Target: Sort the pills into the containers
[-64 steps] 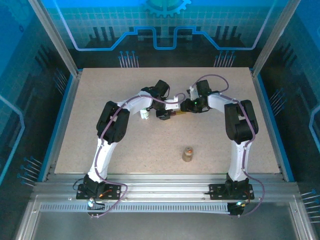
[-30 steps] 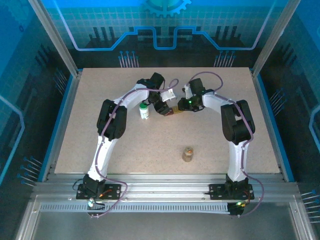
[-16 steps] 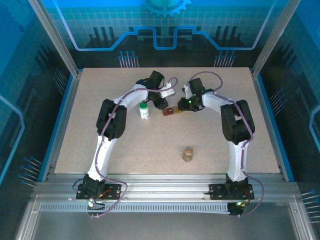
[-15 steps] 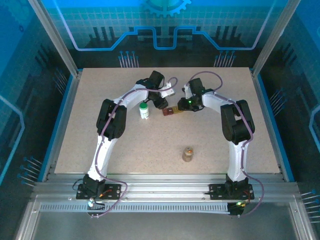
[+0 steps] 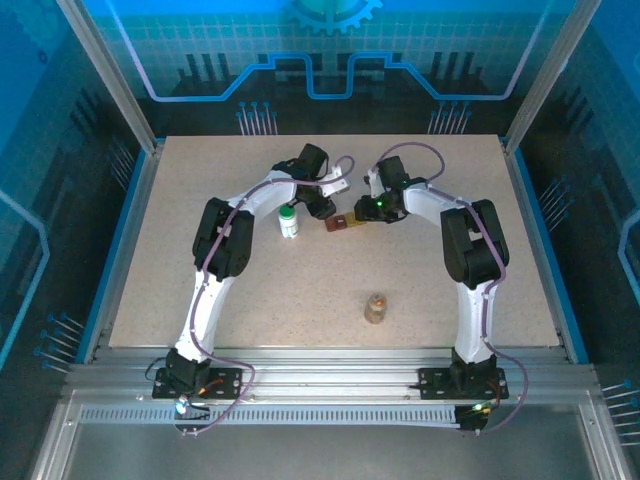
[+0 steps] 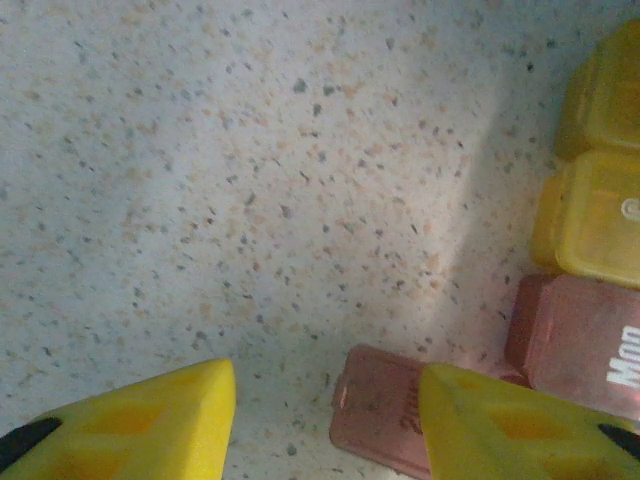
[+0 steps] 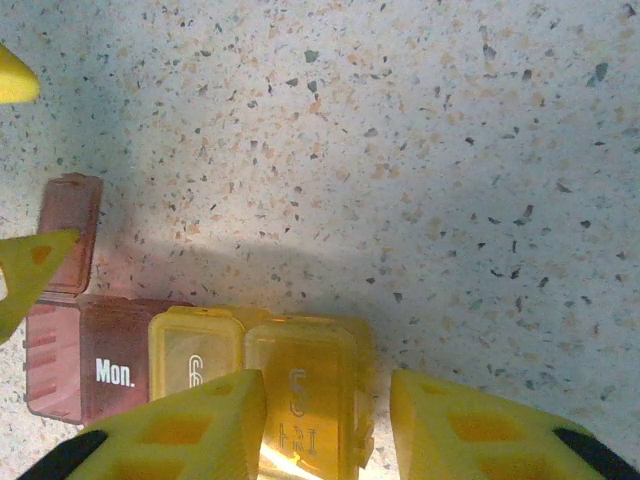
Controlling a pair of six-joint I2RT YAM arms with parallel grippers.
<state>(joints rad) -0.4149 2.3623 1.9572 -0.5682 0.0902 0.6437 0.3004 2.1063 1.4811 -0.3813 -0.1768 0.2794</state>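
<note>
Between the two end effectors, toward the far middle of the worktop [image 5: 200, 180], the dark red container [image 7: 88, 372] and the yellow container [image 7: 305, 385] lay touching, side by side. Fingers [image 6: 140, 420] of the left end effector [image 6: 325, 430] stood partly open and held nothing; the dark red container's folded-out lid [image 6: 380, 410] lay just ahead of them, partly beneath one finger. Those of the right end effector [image 7: 325, 430] were likewise partly open and straddled the yellow container from above, with a strip of worktop showing beside one finger, so no grip was evident. A green-capped white bottle [image 5: 288, 221] stood just outboard of the left end effector, and an amber bottle [image 5: 376, 309] stood well behind the right end effector, toward the arm bases. Judged step: readying the containers for filling. To do it well, one end effector should pin a container by its walls while the other works the lid. It should descend squarely and close slowly, so that the light, abutting containers are neither shoved apart nor tipped.
</note>
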